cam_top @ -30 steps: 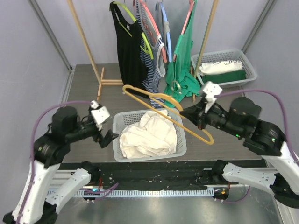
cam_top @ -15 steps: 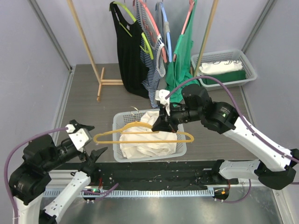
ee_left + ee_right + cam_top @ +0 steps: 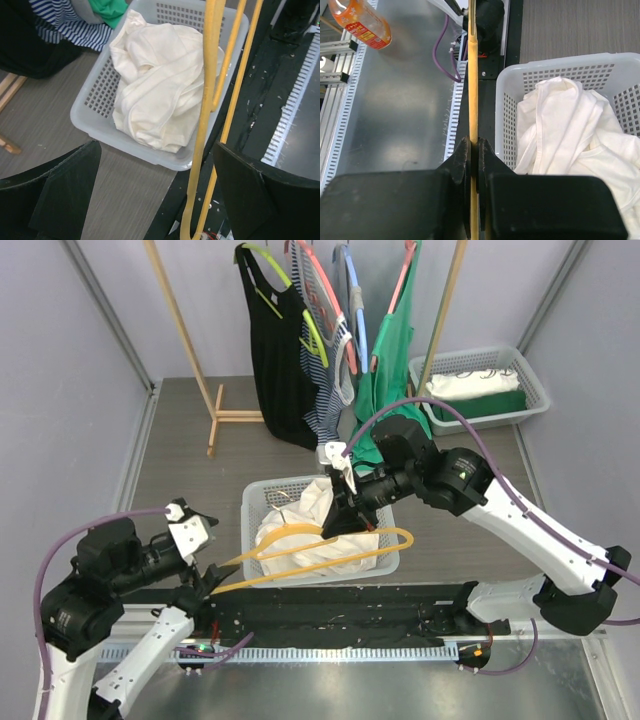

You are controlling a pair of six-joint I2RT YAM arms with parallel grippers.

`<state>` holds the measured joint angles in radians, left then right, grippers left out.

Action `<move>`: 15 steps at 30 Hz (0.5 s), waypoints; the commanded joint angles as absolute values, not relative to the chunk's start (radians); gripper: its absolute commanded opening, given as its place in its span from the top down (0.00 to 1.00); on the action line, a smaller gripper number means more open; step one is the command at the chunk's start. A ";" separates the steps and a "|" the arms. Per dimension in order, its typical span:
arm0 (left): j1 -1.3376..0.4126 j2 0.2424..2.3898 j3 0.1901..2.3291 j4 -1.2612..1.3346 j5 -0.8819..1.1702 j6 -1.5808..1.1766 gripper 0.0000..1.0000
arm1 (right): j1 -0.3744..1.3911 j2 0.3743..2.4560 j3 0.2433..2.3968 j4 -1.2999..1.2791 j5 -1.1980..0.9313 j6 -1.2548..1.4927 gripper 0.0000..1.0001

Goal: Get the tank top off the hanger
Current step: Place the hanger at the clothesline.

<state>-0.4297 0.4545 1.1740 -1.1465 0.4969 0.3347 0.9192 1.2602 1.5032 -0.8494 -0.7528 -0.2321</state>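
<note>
While hanger (image 3: 472,75) is bare, cream tank top (image 3: 155,90) lies crumpled

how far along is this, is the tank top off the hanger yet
The main step looks done: the white tank top lies bunched in the basket, free of the yellow hanger. In hand: the right gripper is shut on the bare hanger, which also runs between the open fingers of the left gripper. Left: probably only setting the hanger down.
</note>
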 commanded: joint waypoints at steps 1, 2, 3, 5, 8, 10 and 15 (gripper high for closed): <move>-0.426 0.508 1.170 -1.163 0.635 0.367 0.00 | 0.922 1.262 1.565 -0.848 -0.824 -0.259 0.99; -0.425 0.518 1.172 -1.179 0.668 0.370 0.00 | 0.923 1.262 1.568 -0.850 -0.827 -0.262 0.99; -0.425 0.538 1.177 -1.192 0.722 0.374 0.00 | 0.923 1.261 1.568 -0.850 -0.825 -0.265 0.99; -0.425 0.557 1.181 -1.224 0.770 0.385 0.00 | 0.922 1.256 1.569 -0.848 -0.815 -0.273 0.99; -0.425 0.572 1.175 -1.247 0.818 0.399 0.00 | 0.923 1.255 1.575 -0.842 -0.818 -0.275 0.99; -0.425 0.566 1.161 -1.243 0.816 0.393 0.03 | 0.923 1.256 1.582 -0.835 -0.818 -0.275 0.99; -0.425 0.552 1.155 -1.244 0.816 0.380 0.24 | 0.923 1.240 1.566 -0.773 -0.813 -0.247 0.99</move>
<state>-0.4297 0.5674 1.1564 -1.2308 0.7685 0.3759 0.9192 1.2678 1.5360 -0.8551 -0.7868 -0.2600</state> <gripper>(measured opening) 0.842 0.057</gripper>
